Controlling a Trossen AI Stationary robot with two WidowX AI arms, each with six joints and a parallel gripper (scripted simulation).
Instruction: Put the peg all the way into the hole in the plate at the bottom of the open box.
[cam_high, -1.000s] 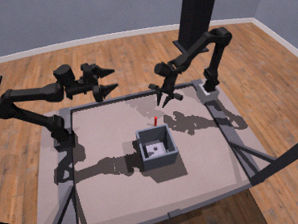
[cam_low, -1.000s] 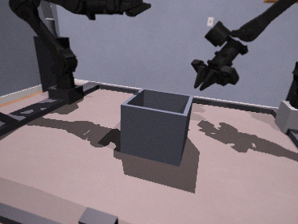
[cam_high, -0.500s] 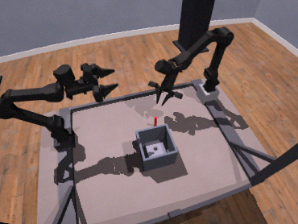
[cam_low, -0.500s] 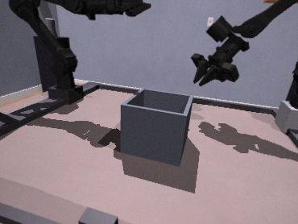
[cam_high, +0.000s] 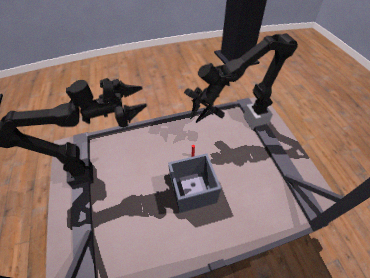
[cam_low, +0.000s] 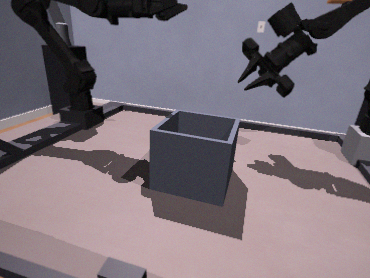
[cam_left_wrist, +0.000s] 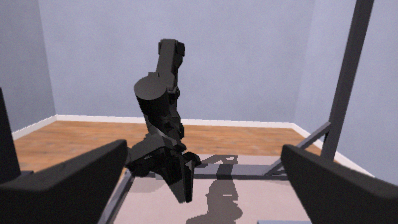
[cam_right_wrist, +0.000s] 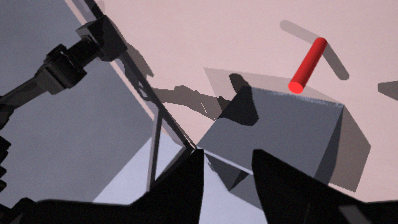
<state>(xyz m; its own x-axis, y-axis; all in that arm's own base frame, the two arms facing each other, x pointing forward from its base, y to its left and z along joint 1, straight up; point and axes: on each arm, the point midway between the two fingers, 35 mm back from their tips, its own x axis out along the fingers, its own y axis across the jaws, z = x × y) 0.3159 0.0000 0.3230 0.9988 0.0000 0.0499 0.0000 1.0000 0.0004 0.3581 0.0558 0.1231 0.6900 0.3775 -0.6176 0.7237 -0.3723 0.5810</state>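
My left end effector (cam_high: 143, 97) (cam_low: 184, 7) (cam_left_wrist: 205, 149) is wide, my right end effector (cam_high: 195, 119) (cam_low: 242, 85) (cam_left_wrist: 186, 202) (cam_right_wrist: 228, 157) narrow, both empty. The box (cam_high: 199, 201) (cam_low: 190, 165) (cam_left_wrist: 282, 222) (cam_right_wrist: 295, 125) has the plate (cam_high: 200, 186); the red peg (cam_high: 193, 150) (cam_right_wrist: 308, 65) stands outside, far side.
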